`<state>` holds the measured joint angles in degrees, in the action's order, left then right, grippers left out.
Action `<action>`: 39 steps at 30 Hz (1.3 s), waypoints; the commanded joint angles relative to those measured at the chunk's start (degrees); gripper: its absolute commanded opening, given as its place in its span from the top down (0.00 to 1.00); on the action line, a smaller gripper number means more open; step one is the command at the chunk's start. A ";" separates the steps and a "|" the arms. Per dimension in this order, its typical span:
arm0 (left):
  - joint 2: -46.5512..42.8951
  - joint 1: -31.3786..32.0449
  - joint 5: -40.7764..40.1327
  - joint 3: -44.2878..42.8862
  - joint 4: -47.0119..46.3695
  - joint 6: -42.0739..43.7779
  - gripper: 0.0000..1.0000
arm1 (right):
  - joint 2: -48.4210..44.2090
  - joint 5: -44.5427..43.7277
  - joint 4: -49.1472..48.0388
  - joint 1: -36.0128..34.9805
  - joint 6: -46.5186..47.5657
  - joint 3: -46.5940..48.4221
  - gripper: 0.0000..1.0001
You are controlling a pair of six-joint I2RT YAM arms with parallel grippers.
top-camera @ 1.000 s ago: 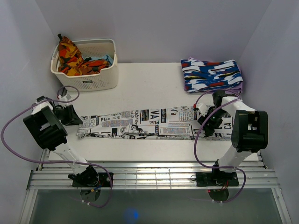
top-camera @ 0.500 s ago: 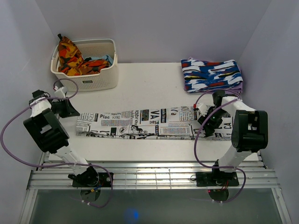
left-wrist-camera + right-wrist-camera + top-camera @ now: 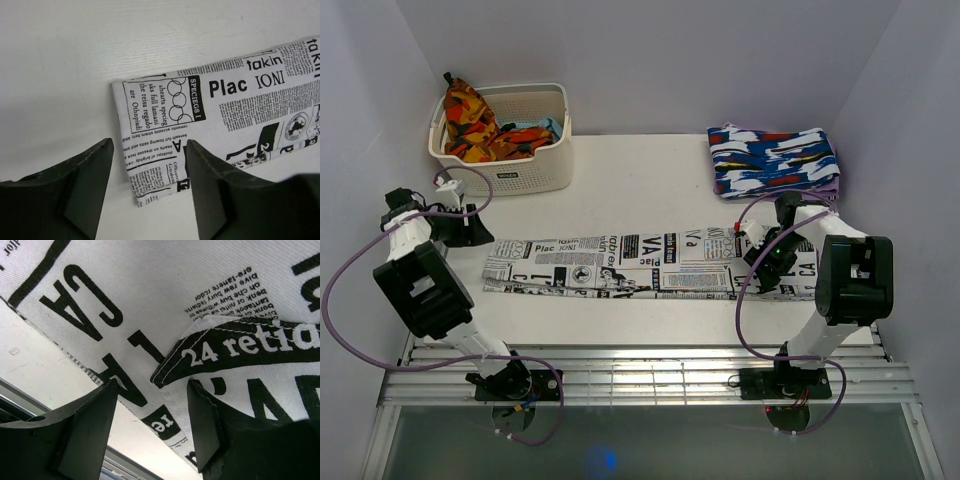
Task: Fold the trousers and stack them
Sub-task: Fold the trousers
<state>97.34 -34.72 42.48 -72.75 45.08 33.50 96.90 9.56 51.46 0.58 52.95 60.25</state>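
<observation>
The trousers (image 3: 640, 265), white woven cloth crowded with black newsprint lettering, lie as one long flat strip across the middle of the smooth white tabletop (image 3: 640, 180). The left end effector (image 3: 148, 150) hangs spread at their squared left end, gripping nothing. The right end effector (image 3: 152, 385) stands spread over a stitched, curled hem at the right end.

The right end effector (image 3: 765, 262) covers one end of the trousers (image 3: 620, 265) from above; both wrist views crop them
</observation>
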 commanded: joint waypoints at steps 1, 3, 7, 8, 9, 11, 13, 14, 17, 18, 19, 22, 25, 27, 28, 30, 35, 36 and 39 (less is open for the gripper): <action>0.57 -0.35 -3.01 0.24 1.68 0.79 0.24 | 0.30 -0.42 1.62 -0.23 0.58 1.89 0.36; -0.48 -0.35 -3.02 0.77 1.85 0.69 0.21 | 0.39 -0.42 1.71 -0.23 0.40 2.06 0.36; -3.38 -0.35 -4.94 2.43 3.61 2.80 0.24 | -0.48 0.02 2.41 -0.23 0.23 2.42 0.36; -3.73 -0.44 -6.34 2.87 3.70 2.37 0.25 | -0.92 0.19 2.94 -0.31 0.14 2.42 0.36; -4.43 -0.52 -7.66 4.27 3.61 1.41 0.26 | -1.27 0.37 3.12 -0.40 0.05 2.59 0.36; -5.49 -0.79 -10.48 6.29 3.09 -0.18 0.30 | -2.42 1.16 3.90 -0.58 -0.04 2.59 0.37; -6.90 -0.88 -12.32 9.54 2.12 -2.37 0.30 | -3.73 2.12 4.26 -0.58 0.14 2.33 0.39; -7.25 -0.88 -13.03 10.51 1.33 -3.25 0.30 | -4.09 2.56 4.43 -0.49 0.49 2.24 0.41; -7.78 -0.88 -16.28 13.07 -1.03 -6.50 0.31 | -5.41 3.01 4.70 -2.32 1.28 1.10 0.43; -7.78 -0.88 -17.24 13.42 -1.57 -7.30 0.31 | -5.58 2.74 4.70 -2.51 1.37 0.40 0.43; -7.61 -0.79 -18.04 13.51 -1.84 -8.00 0.31 | -5.76 2.57 4.70 -2.60 1.45 0.13 0.43; -6.90 -0.88 -20.59 13.51 -2.98 -9.76 0.32 | -6.29 2.57 4.70 -2.95 1.72 -0.57 0.44; -5.68 -0.88 -21.03 13.34 -3.42 -10.64 0.34 | -6.46 2.65 4.53 -3.30 1.90 -1.27 0.44; -4.97 -0.88 -19.72 12.81 -3.33 -11.52 0.36 | -6.46 2.74 4.44 -3.39 1.72 -1.45 0.44; -4.71 -0.88 -19.11 12.64 -3.24 -11.87 0.36 | -6.46 2.74 4.35 -3.48 1.72 -1.45 0.44; -3.39 -0.79 -17.27 11.85 -3.16 -12.75 0.40 | -6.55 2.66 4.26 -3.48 1.72 -1.45 0.45; -1.01 -0.79 -16.11 10.35 -4.12 -14.51 0.44 | -6.29 2.13 4.17 -3.57 1.72 -1.45 0.45; -0.58 -0.70 -15.85 10.35 -4.30 -14.60 0.44 | -6.29 2.04 4.17 -3.65 1.72 -1.45 0.45; 0.22 -0.79 -14.88 10.00 -4.56 -15.21 0.51 | -6.11 1.60 4.17 -3.57 1.72 -1.54 0.45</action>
<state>97.56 -35.20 24.91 -60.58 41.78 19.59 92.05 10.85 54.57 -2.76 54.24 58.98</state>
